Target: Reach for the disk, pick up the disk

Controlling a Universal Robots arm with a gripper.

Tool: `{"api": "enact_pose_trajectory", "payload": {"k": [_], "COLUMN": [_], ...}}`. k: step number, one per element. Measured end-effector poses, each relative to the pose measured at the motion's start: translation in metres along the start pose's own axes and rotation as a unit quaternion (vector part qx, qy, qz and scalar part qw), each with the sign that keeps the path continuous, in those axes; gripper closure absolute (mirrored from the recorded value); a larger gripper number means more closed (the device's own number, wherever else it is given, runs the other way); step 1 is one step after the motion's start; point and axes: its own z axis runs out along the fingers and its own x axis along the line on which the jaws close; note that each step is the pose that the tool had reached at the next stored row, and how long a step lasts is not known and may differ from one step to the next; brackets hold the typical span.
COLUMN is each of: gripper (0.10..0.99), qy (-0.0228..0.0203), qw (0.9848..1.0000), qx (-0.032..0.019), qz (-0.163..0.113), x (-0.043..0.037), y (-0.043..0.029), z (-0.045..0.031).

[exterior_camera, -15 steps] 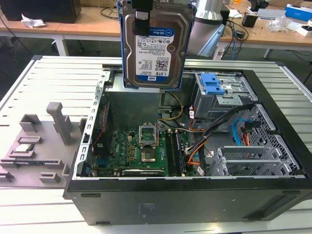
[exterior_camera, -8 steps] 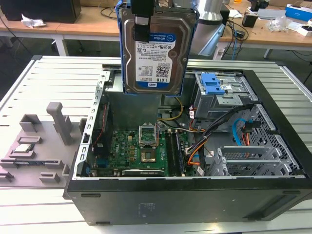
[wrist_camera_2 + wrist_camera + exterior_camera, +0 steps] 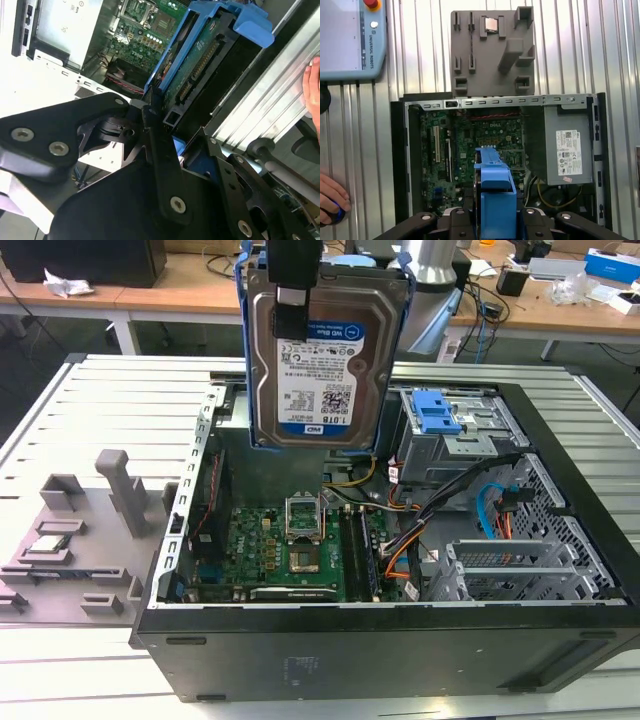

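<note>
The flat silver disk (image 3: 322, 350), blue-bracketed and labelled, is gripped upright by the black pincer (image 3: 291, 300) at upper centre, above the open case (image 3: 380, 640) on the ribbed counter (image 3: 120, 410).

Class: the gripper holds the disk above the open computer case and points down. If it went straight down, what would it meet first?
Probably the green motherboard beneath the disk that the gripper grips; depth is unclear.
</note>
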Motion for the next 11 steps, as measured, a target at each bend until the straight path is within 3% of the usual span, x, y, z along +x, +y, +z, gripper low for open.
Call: {"api": "enact_pose_trajectory", "payload": {"k": [11], "gripper": [0.718], "qy": [0.0000], "qw": [1.0000], "qx": [0.0000], "qz": [0.000], "x": [0.0213], "y": [-0.0015], "z": [-0.0001]}}
